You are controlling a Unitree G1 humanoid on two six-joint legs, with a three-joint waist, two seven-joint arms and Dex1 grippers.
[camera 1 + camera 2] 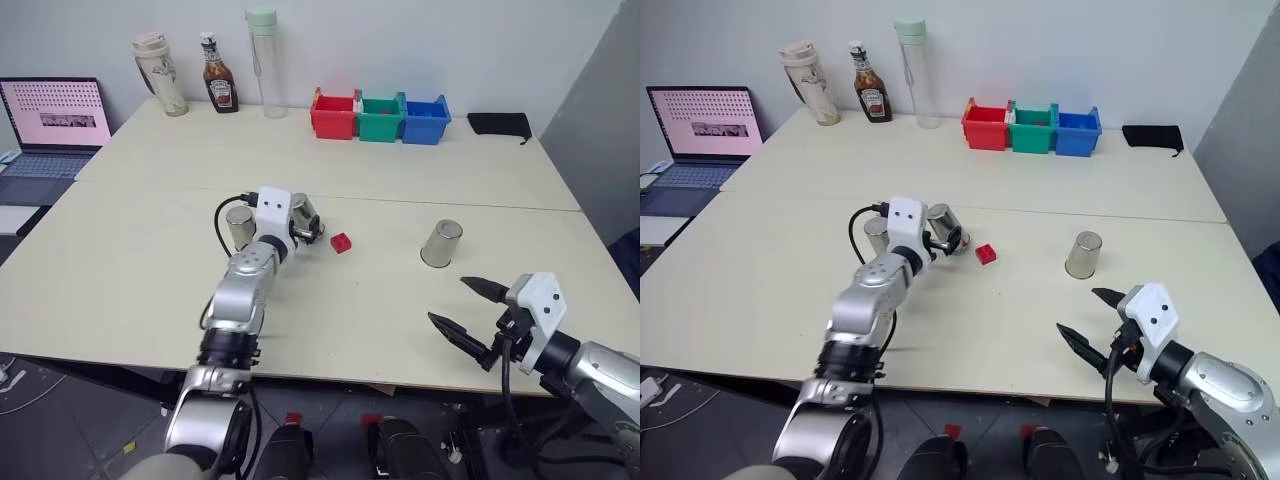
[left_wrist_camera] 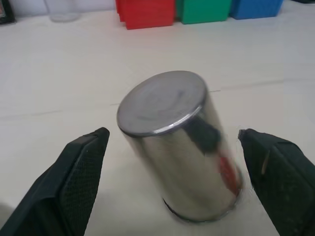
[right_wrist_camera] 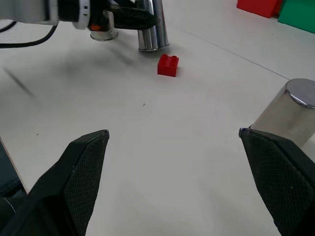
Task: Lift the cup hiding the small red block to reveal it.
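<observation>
I see the cup (image 2: 182, 147) tilted on the table (image 1: 150, 260) between my left gripper's (image 2: 172, 182) wide-spread fingers, gripped by neither. The red block (image 1: 341, 242) lies bare just beside it. My right gripper (image 1: 465, 310) hovers open, holding nothing, well apart.

Cups (image 1: 441, 243) — shiny silver, plain. Block (image 1: 341, 242) — bright red. Bins (image 1: 380, 117): red, green, blue. Table (image 1: 400, 320): cream. Bottle cap (image 1: 261, 17): pale green. Pouch (image 1: 498, 123): black.

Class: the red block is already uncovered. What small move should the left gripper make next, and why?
Probably ease the left gripper straight back: its fingers stand wide apart either side of the cup, which looks tilted, and the small red block lies bare beside it.
</observation>
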